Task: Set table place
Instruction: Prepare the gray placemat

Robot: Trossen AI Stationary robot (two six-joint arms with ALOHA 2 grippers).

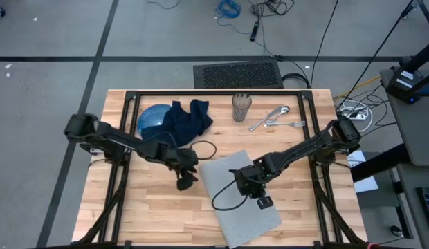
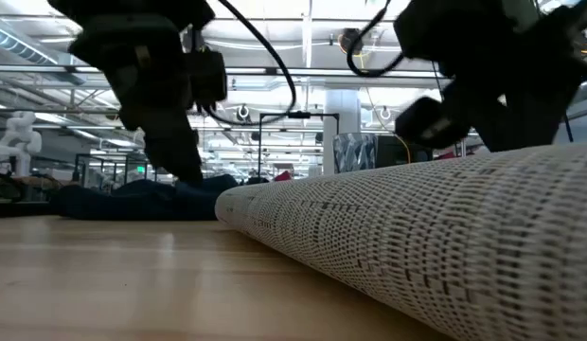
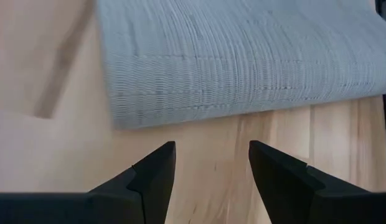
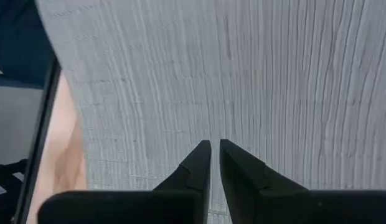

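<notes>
Grey placemat (image 1: 241,200) lies skewed on the table (image 1: 152,207) between both arms.

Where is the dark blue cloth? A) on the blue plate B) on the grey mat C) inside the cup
A: the dark blue cloth lies bunched over the blue plate, apart from the grey mat and the cup.

Grey woven placemat (image 1: 243,200), navy napkin (image 1: 187,118), blue plate (image 1: 151,117), pale wood table (image 1: 152,214).
</notes>
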